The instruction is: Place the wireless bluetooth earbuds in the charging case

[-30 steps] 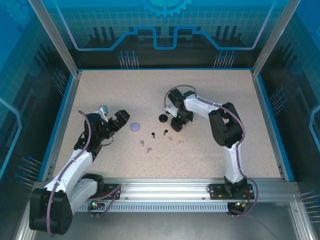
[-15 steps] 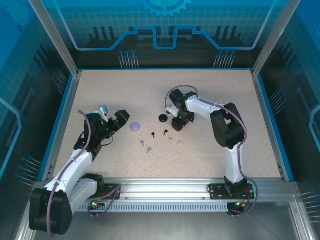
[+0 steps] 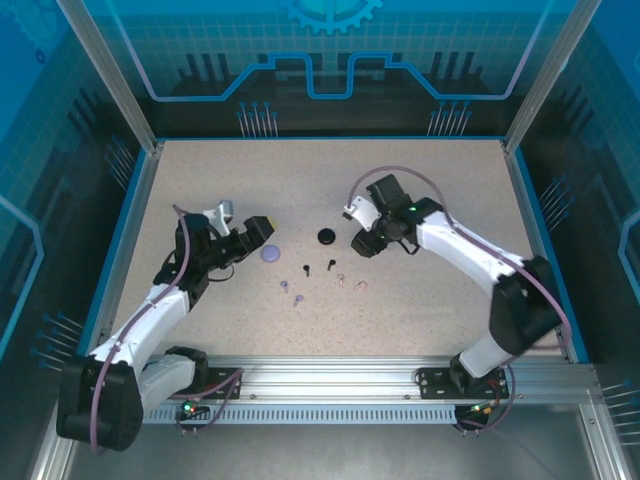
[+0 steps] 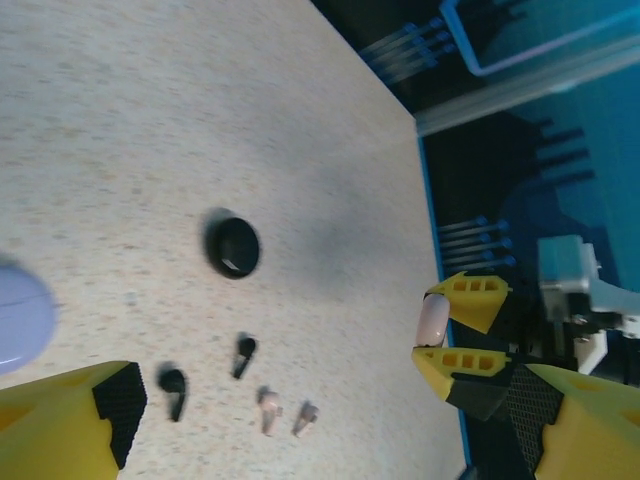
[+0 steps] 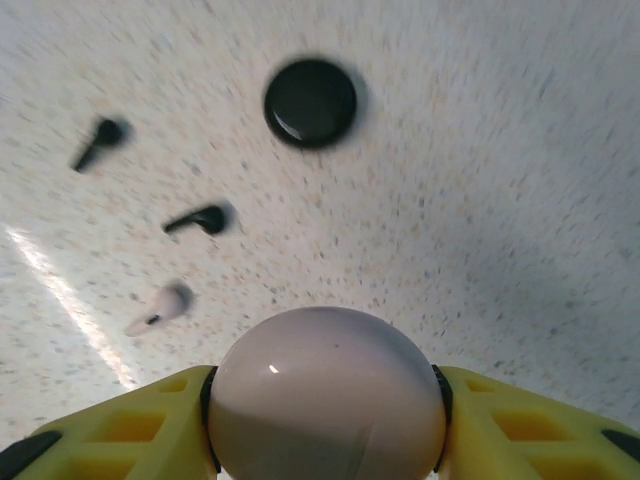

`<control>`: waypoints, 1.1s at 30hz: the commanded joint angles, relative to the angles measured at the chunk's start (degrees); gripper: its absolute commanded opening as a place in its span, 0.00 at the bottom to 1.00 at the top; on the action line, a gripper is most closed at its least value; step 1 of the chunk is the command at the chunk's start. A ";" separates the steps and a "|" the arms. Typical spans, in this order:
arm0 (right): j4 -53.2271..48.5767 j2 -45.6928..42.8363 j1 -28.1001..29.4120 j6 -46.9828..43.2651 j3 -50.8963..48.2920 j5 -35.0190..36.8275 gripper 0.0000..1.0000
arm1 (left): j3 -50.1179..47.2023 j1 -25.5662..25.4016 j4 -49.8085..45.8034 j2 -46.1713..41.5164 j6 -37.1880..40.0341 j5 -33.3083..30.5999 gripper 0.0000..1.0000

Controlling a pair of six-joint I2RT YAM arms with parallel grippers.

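**Pink case gripped, earbuds loose below**

On the speckled surface, the left end effector gapes wide beside the lilac case. The right end effector clamps the pink case. It would do best to keep the case raised and bring the open left end effector to it.

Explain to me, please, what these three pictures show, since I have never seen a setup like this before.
This robot has a white left arm and a white right arm, bolted to a metal rail along the front of a speckled beige table. One picture looks down from overhead; the other two come from a camera on each wrist, its yellow fingers at the edge. On the table lie a black round case, a lilac round case and six tiny stemmed earbuds: a lilac pair, a black pair, a pale pink pair. The right tool is closed on a pale pink round case; the left tool is open and holds nothing.
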 commanded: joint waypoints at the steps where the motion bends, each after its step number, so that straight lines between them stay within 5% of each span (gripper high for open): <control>1: 7.58 -6.47 0.28 -2.30 -4.81 -5.83 0.51 | 4.01 -2.48 2.45 2.04 2.10 7.47 0.96; 12: 11.42 -16.14 6.82 -5.74 -8.19 -5.55 0.51 | 11.59 -12.29 7.61 10.23 0.81 16.91 0.89; 33: 13.19 -14.23 10.76 -5.65 -4.89 -4.63 0.51 | 16.95 -19.25 6.12 17.35 3.29 17.11 0.71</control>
